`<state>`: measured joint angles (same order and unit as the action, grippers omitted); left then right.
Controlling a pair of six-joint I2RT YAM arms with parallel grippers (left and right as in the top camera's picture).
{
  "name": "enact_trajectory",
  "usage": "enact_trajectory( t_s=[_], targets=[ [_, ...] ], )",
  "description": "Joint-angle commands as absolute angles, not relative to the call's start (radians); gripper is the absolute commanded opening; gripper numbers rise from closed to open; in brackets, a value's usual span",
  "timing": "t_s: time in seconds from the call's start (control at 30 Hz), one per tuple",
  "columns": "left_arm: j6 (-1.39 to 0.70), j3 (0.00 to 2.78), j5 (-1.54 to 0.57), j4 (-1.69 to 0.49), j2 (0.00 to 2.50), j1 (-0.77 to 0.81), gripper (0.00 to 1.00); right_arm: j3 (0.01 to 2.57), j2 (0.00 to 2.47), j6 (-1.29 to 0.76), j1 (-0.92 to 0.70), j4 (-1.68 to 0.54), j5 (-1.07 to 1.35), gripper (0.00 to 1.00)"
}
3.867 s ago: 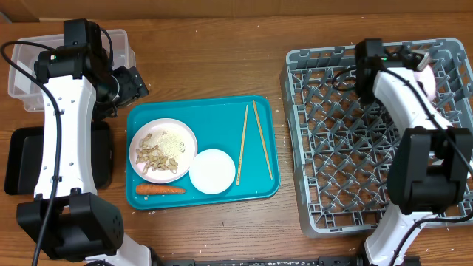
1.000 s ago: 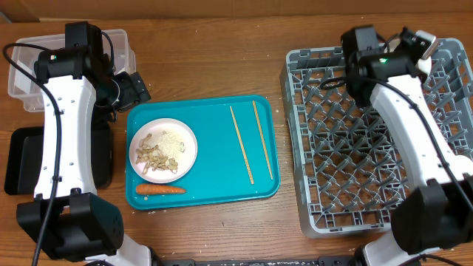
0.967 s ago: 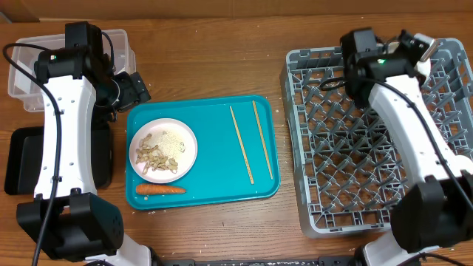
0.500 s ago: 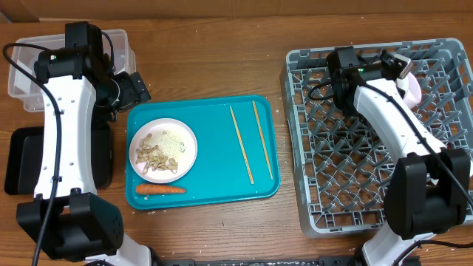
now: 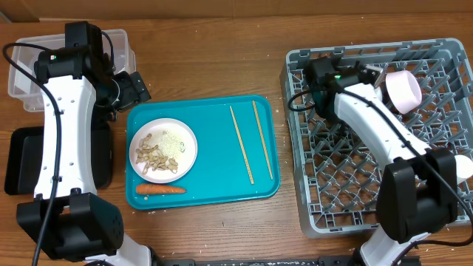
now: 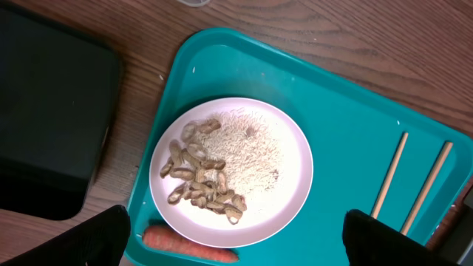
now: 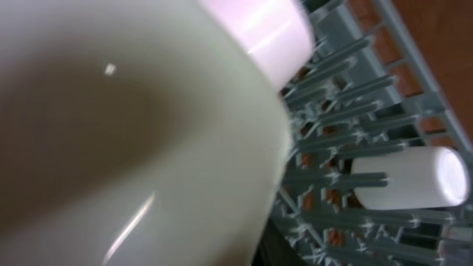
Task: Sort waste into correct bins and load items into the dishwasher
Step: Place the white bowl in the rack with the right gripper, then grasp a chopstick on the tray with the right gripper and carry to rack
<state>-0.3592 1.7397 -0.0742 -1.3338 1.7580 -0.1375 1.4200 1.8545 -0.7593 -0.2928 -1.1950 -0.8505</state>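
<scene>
A pale pink bowl [image 5: 403, 90] stands tilted among the pegs at the back of the grey dishwasher rack [image 5: 325, 185]. My right gripper [image 5: 375, 75] holds a white bowl to its left. The white bowl [image 7: 133, 133] fills much of the right wrist view and hides the jaws. A white cup [image 7: 410, 177] lies in the rack. On the teal tray [image 5: 214, 118] are a plate of food scraps and rice [image 5: 163, 150], a carrot [image 5: 160, 189] and two chopsticks [image 5: 241, 145]. My left gripper [image 6: 240, 240] hangs open above the plate [image 6: 230, 171]; in the overhead view the left gripper [image 5: 135, 87] is beside the tray's far left corner.
A clear tub [image 5: 29, 74] sits at the back left, with the black tray [image 5: 18, 159] in front of it. The black tray [image 6: 44, 111] also shows in the left wrist view. The white cup [image 5: 464, 168] is at the rack's right edge.
A white bowl has left the teal tray and one chopstick has shifted. My right arm swung left along the rack's back with the white bowl. The left arm stayed still.
</scene>
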Motion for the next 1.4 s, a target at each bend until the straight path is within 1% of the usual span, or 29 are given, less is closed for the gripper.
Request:
enact_trajectory(
  t_s=[0.0, 0.03, 0.07, 0.1, 0.3, 0.37, 0.47, 0.57, 0.63, 0.73, 0.8, 0.93, 1.2, 1.37],
  targets=[
    [-0.337, 1.734, -0.078, -1.330, 1.745, -0.130, 0.93, 1.415, 1.858, -0.756, -0.353, -1.203, -0.668, 0.32],
    [-0.337, 1.734, -0.078, -1.330, 1.745, -0.131, 0.93, 1.415, 1.858, -0.756, -0.358, -1.213, -0.653, 0.50],
    [-0.337, 1.734, -0.078, -1.330, 1.745, -0.131, 0.93, 1.415, 1.858, -0.756, -0.365, -1.226, -0.641, 0.75],
    [-0.337, 1.734, -0.078, -1.330, 1.745, -0.131, 0.93, 1.417, 1.857, -0.756, -0.372, -1.239, -0.636, 0.86],
    [-0.337, 1.734, -0.078, -1.330, 1.745, -0.130, 0.94, 1.494, 1.819, -0.756, -0.386, -1.322, -0.633, 1.00],
    [-0.336, 1.734, -0.078, -1.330, 1.745, -0.130, 0.93, 1.545, 1.791, -0.744, -0.386, -1.345, -0.630, 1.00],
    [-0.337, 1.734, -0.078, -1.330, 1.745, -0.130, 0.93, 1.644, 1.749, -0.521, -0.386, -1.315, -0.504, 1.00],
    [-0.337, 1.734, -0.078, -1.330, 1.745, -0.130, 0.94, 1.728, 1.730, -0.248, -0.386, -1.270, -0.204, 1.00],
    [-0.337, 1.734, -0.078, -1.330, 1.745, -0.130, 0.96, 1.754, 1.730, -0.157, -0.386, -1.254, 0.007, 0.99],
    [-0.337, 1.734, -0.078, -1.330, 1.745, -0.130, 0.97, 1.747, 1.736, -0.150, -0.394, -1.232, 0.177, 0.92],
    [-0.337, 1.734, -0.078, -1.331, 1.745, -0.130, 0.98, 1.734, 1.748, -0.158, -0.413, -1.227, 0.205, 0.91],
    [-0.337, 1.734, -0.078, -1.330, 1.745, -0.130, 0.98, 1.699, 1.797, -0.160, -0.469, -1.228, 0.204, 0.90],
    [-0.337, 1.734, -0.078, -1.331, 1.745, -0.130, 0.98, 1.628, 1.914, -0.171, -0.609, -1.173, 0.200, 0.79],
    [-0.337, 1.734, -0.078, -1.338, 1.745, -0.130, 0.98, 1.622, 2.012, -0.218, -0.673, -1.116, 0.143, 0.77]
  ],
)
